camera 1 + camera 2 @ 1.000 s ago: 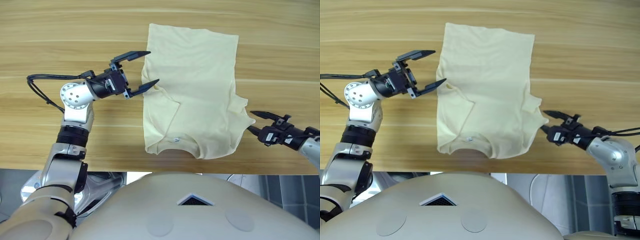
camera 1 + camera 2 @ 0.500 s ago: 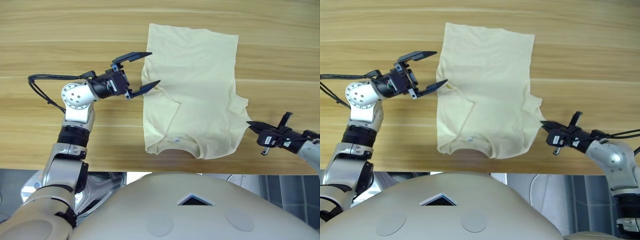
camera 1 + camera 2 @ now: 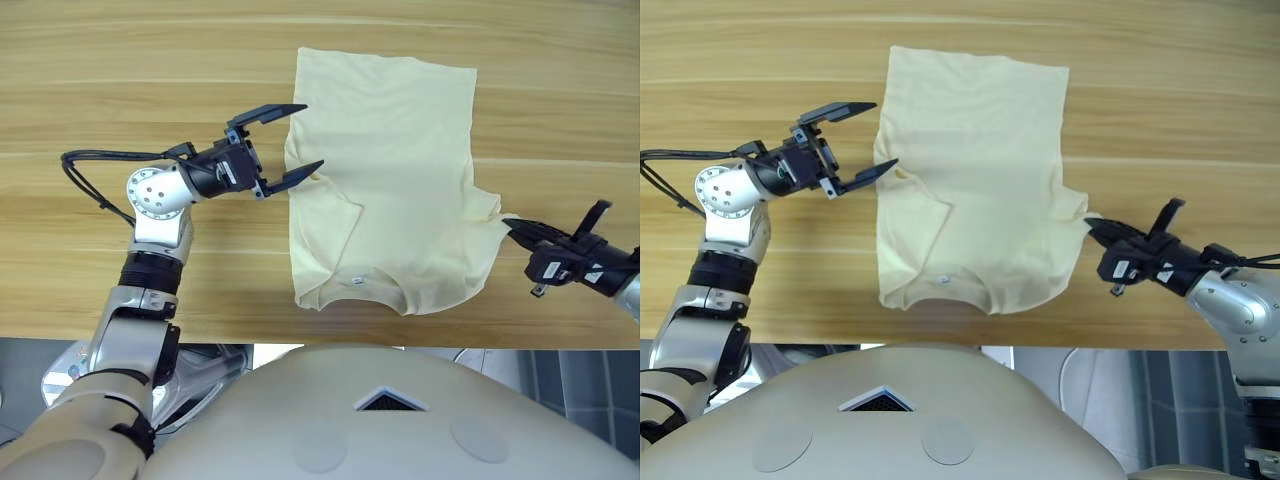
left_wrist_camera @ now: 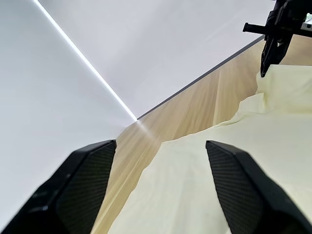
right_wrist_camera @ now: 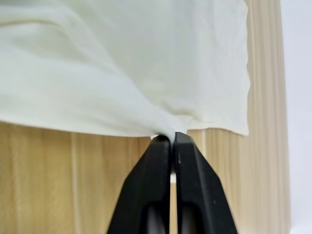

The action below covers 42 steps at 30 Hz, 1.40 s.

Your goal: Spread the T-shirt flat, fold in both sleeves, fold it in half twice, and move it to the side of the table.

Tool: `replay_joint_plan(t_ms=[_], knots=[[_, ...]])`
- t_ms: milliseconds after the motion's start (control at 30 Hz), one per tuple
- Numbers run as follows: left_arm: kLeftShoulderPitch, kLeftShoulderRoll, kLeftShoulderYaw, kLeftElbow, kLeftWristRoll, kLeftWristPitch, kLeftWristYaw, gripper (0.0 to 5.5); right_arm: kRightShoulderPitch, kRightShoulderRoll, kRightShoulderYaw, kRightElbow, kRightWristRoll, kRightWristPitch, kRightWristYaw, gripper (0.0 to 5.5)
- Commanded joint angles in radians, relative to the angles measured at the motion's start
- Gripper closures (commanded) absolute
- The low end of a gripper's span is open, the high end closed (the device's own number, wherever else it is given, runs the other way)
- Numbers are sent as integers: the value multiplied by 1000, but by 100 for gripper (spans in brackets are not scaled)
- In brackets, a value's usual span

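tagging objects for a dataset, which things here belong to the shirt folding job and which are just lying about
Job: pale yellow cotton T-shirt; left claw, open at its edge; right claw, shut on its edge; light wooden table underneath.
Lying about: nothing else on the table.

Looked steeply down from the head in stereo, sharing table [image 3: 100, 60] and T-shirt [image 3: 390, 170]. Sat close behind left gripper [image 3: 310, 135] facing three o'clock, behind right gripper [image 5: 171, 137] facing nine.
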Motion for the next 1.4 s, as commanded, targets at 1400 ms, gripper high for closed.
replay_joint_plan(t_ms=[1400], knots=[[-34, -43, -22, 61, 42, -8, 2, 206, -532, 173, 445, 7, -86, 214, 110, 419]])
